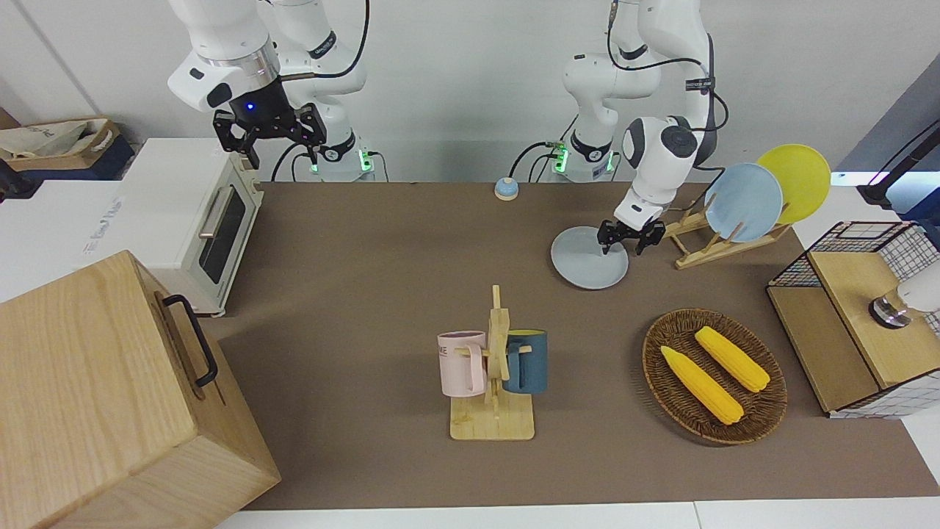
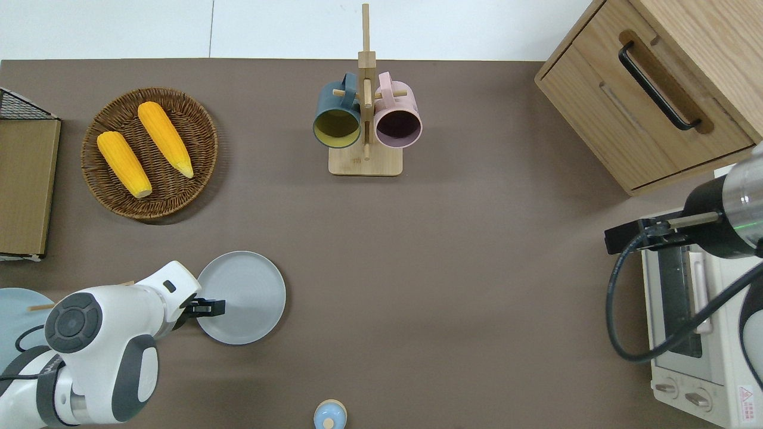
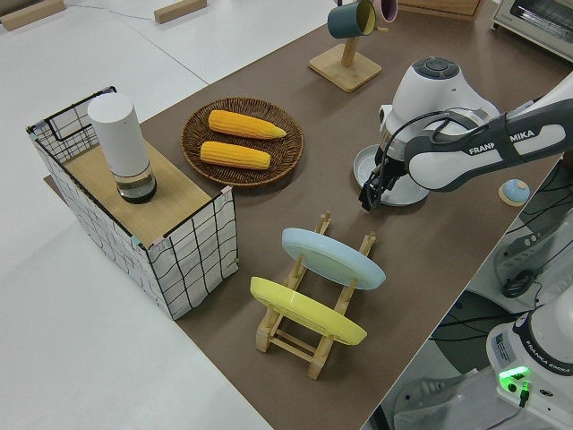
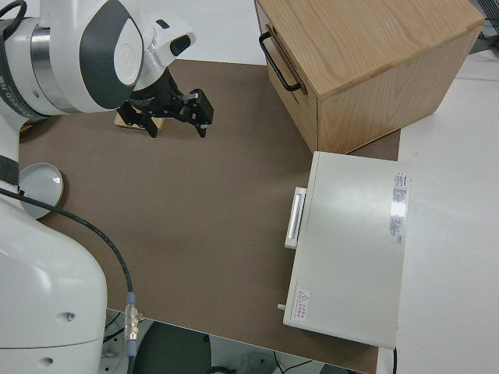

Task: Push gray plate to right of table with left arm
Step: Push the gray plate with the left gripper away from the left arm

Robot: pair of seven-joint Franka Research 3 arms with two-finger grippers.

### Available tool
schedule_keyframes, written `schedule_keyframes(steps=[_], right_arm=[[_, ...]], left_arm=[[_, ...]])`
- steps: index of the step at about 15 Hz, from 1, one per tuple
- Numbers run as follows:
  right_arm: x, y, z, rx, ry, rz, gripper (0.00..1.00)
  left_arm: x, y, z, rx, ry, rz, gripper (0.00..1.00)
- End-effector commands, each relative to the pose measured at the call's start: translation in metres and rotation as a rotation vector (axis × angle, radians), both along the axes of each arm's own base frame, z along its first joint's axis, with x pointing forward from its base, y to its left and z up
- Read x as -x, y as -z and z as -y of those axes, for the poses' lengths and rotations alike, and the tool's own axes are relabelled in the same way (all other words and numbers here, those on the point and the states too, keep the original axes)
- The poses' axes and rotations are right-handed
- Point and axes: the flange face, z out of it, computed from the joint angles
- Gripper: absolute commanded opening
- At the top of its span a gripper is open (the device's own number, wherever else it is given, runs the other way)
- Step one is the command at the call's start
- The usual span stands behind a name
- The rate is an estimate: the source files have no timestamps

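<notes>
The gray plate (image 1: 590, 258) lies flat on the brown table (image 1: 367, 257), toward the left arm's end; it also shows in the overhead view (image 2: 244, 298) and the left side view (image 3: 407, 184). My left gripper (image 1: 621, 248) is open and empty, low at the plate's rim on the side toward the left arm's end, with its fingertips reaching over the rim in the overhead view (image 2: 217, 307). Whether a finger touches the plate I cannot tell. My right gripper (image 1: 270, 143) is open and parked.
A wooden rack holds a light blue plate (image 1: 743, 202) and a yellow plate (image 1: 797, 180) close to the left gripper. A wicker basket (image 1: 650, 353) with two corn cobs, a mug rack (image 1: 493, 411), a small blue bell (image 1: 505, 189), a toaster oven (image 1: 191, 213) and a wooden cabinet (image 1: 95, 397) stand around.
</notes>
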Motion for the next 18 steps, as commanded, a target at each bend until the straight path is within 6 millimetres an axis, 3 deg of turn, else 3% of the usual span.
schedule_keyframes(steps=[1,2,4,7,11,14,18], right_arm=[[0.004,-0.003,0.002,-0.007,0.002,-0.006,0.983],[0.003,-0.003,0.003,-0.007,0.003,-0.004,0.983],[0.004,-0.003,0.002,-0.007,0.003,-0.004,0.983],[0.004,-0.003,0.002,-0.008,0.002,-0.006,0.983],[0.004,-0.003,0.002,-0.007,0.003,-0.006,0.983],[0.004,-0.003,0.002,-0.007,0.002,-0.006,0.983],[0.003,-0.003,0.003,-0.007,0.003,-0.004,0.983]], left_arm=[[0.002,0.002,0.001,0.008,-0.016,0.015,0.32],[0.002,0.0,0.001,0.008,-0.016,0.015,0.19],[0.002,0.0,0.003,0.008,-0.013,0.015,0.05],[0.002,0.002,0.003,0.009,-0.017,0.013,0.0],[-0.002,0.01,0.028,0.035,-0.037,0.005,0.0],[-0.007,0.016,0.057,0.039,-0.036,-0.008,0.0],[-0.018,0.027,0.126,0.035,-0.058,-0.023,0.0]])
